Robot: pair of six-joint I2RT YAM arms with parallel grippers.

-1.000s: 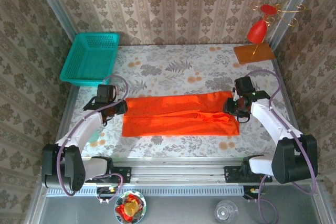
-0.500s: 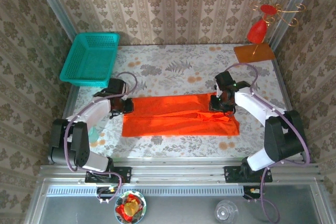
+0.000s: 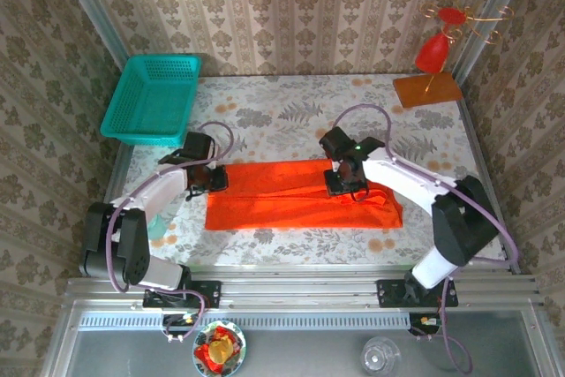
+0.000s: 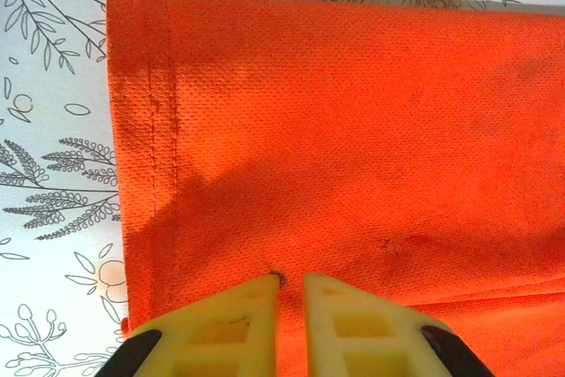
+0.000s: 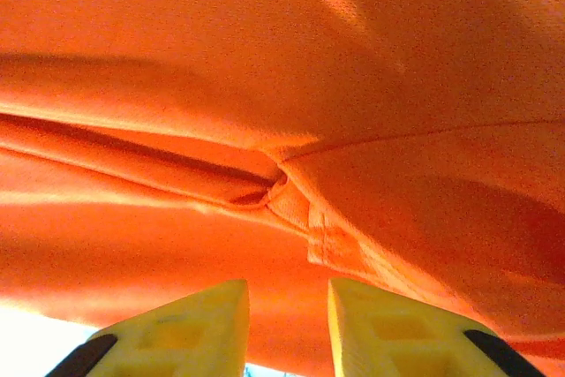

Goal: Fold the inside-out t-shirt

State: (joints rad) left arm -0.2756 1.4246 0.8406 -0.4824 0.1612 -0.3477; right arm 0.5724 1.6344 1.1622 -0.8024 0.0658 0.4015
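The inside-out t-shirt (image 3: 282,196) lies as a long orange strip across the middle of the flowered table (image 3: 291,121). My left gripper (image 3: 210,178) sits at the strip's left end. In the left wrist view its fingers (image 4: 290,282) stand almost together, above the cloth (image 4: 353,130) just inside the stitched hem (image 4: 154,130). My right gripper (image 3: 344,184) is over the strip's middle, right of centre. In the right wrist view its fingers (image 5: 289,293) stand apart above folded cloth, with a seam (image 5: 322,236) just beyond the tips.
A teal basket (image 3: 150,99) stands at the back left corner. A red ornament (image 3: 433,50) on a wooden base (image 3: 427,90) stands at the back right. Bare table lies behind the shirt. A bowl (image 3: 219,348) and a glass (image 3: 380,355) sit below the front rail.
Both grippers were at the strip's two ends. The right gripper then moved left along the shirt to near its middle, while the left stayed at the left end.
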